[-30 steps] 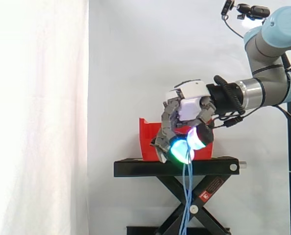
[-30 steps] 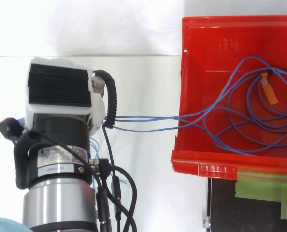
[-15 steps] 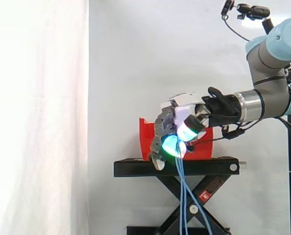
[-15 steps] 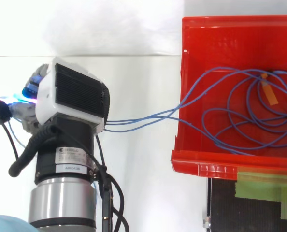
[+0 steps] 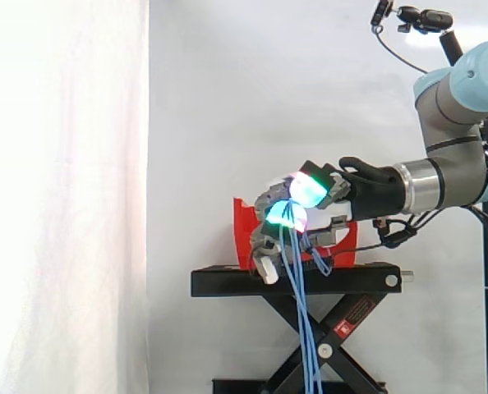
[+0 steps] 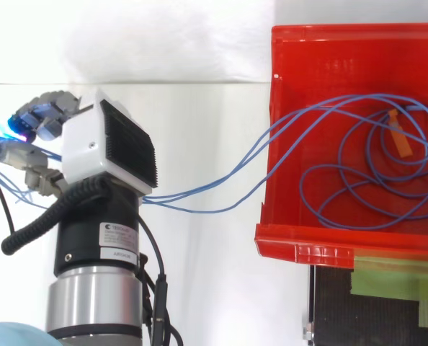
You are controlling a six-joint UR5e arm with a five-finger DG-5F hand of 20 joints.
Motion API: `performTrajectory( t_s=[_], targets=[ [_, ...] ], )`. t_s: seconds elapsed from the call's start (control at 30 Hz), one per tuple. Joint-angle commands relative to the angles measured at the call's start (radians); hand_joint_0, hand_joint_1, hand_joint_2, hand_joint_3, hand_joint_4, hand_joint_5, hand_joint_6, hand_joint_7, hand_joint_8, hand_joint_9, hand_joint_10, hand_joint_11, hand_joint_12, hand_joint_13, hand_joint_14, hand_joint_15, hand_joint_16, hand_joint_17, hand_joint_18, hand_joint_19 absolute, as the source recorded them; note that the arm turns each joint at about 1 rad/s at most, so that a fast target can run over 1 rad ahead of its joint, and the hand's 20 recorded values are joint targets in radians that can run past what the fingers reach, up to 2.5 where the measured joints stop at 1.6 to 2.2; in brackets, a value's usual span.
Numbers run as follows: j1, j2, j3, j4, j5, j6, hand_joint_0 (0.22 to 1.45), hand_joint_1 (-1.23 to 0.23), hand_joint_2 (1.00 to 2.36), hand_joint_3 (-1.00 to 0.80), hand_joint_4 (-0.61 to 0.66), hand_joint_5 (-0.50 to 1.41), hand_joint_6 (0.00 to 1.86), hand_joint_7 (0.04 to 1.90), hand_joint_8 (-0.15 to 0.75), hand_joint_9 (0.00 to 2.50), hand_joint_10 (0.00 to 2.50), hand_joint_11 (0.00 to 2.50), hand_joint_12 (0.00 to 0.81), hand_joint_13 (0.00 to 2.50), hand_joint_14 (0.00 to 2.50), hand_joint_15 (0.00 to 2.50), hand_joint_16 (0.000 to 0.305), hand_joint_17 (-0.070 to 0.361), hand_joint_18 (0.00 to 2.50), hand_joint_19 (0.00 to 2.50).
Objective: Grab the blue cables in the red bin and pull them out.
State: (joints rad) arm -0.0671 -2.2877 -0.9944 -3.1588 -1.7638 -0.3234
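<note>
Left of the red bin (image 6: 322,249) in the top view, the hand (image 6: 102,148) lies rolled sideways on a level forearm. Its fingers are curled tight round the blue cables (image 5: 307,328), and the free ends hang past the black stand (image 5: 227,281). Most coils lie inside the bin. Judgement: draw steadily away from the bin with a firm grip, so the loops clear the rim without snagging.

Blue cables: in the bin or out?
Partly out: blue cables loop inside the red bin, strands crossing its wall to the robot hand.
</note>
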Motion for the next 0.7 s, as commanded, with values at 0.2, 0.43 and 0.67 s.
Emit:
performTrajectory(
  t_s=[0.2,0.43,0.67],
  targets=[
    [0.004,-0.001,-0.076,0.108,0.0,0.013,0.9,-0.83,1.0,-1.0,0.09,0.81,0.89,0.59,0.27,0.91,0.02,1.11,0.359,0.83,0.02,0.7,0.045,0.102,0.63,0.59],
    [0.004,0.001,-0.075,0.102,0.0,0.013,0.9,-0.83,1.0,-1.0,0.09,0.81,0.89,0.58,0.268,0.91,0.02,1.12,0.357,0.83,0.02,0.7,0.045,0.102,0.63,0.59],
    [0.006,0.001,-0.076,0.1,0.0,0.011,0.9,-0.83,1.0,-1.0,0.09,0.81,0.88,0.59,0.27,0.95,0.02,1.18,0.355,0.96,0.02,0.86,0.045,0.101,0.66,0.6]
  ],
)
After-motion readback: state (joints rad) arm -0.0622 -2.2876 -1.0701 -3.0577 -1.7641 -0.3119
